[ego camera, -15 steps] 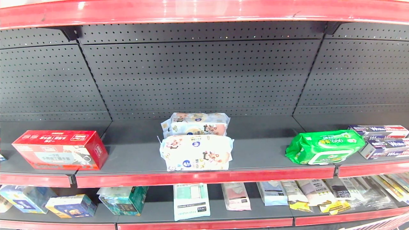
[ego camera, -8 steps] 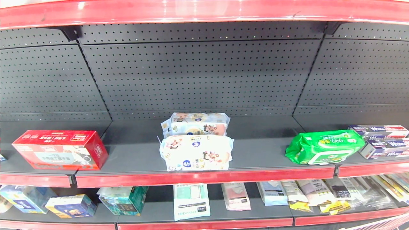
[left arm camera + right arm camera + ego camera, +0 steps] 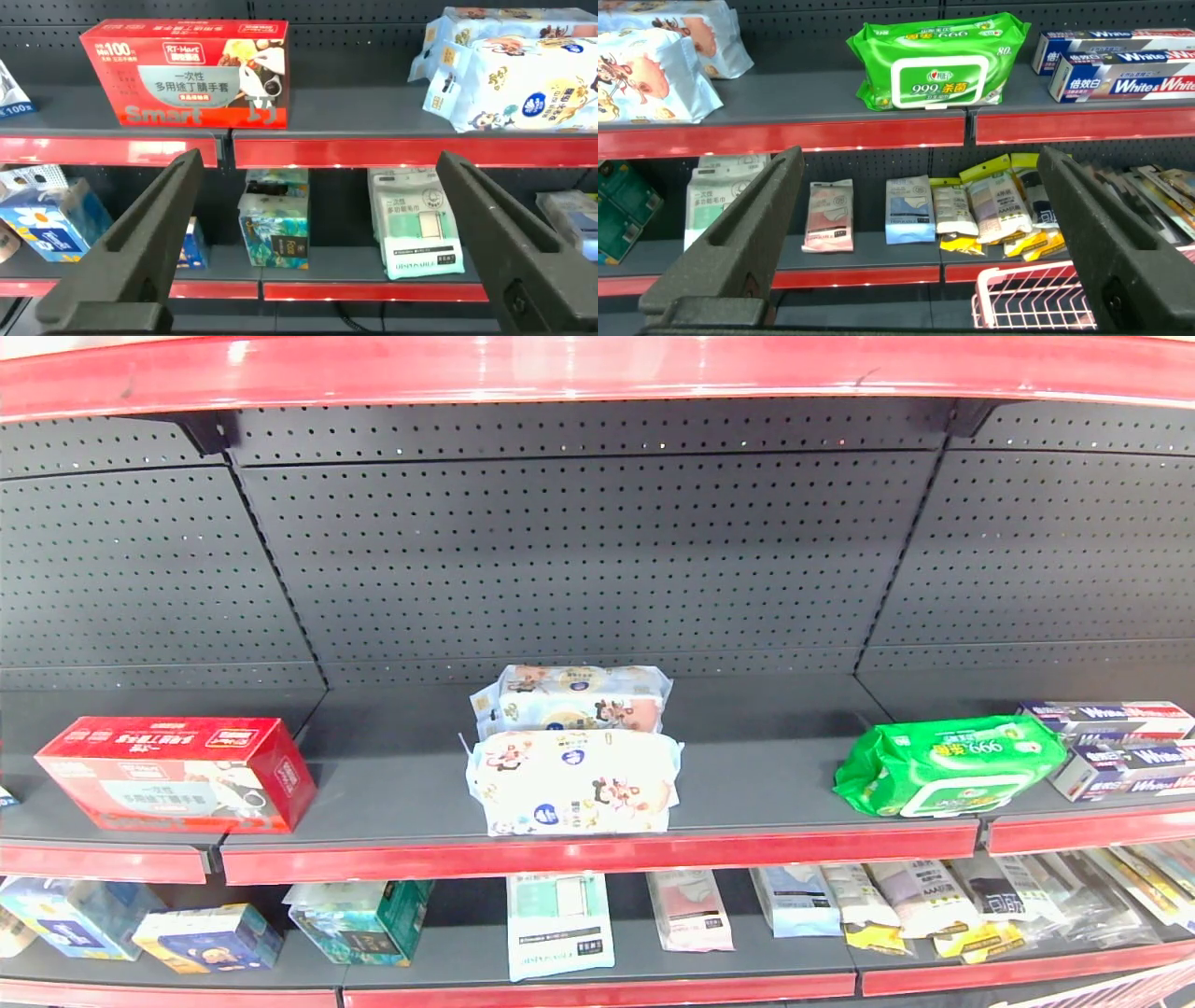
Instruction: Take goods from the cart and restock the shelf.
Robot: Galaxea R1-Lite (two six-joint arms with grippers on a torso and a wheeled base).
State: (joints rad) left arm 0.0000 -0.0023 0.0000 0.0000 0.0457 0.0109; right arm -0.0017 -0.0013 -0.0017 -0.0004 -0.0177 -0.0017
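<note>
A dark grey metal shelf (image 3: 766, 784) with a red front strip and perforated back panel spans the head view. From the left it holds a red cardboard box (image 3: 177, 772), two white cartoon-printed soft packs (image 3: 571, 791) (one behind the other), a green plastic wipes pack (image 3: 943, 765) and long blue-and-white boxes (image 3: 1120, 756). The tier below carries small tissue boxes (image 3: 210, 933) and flat sachets (image 3: 689, 907). A pink wire basket (image 3: 1036, 299) sits low on the right. The left gripper (image 3: 318, 252) and the right gripper (image 3: 920, 247) are both spread wide, holding nothing, before the shelf front.
</note>
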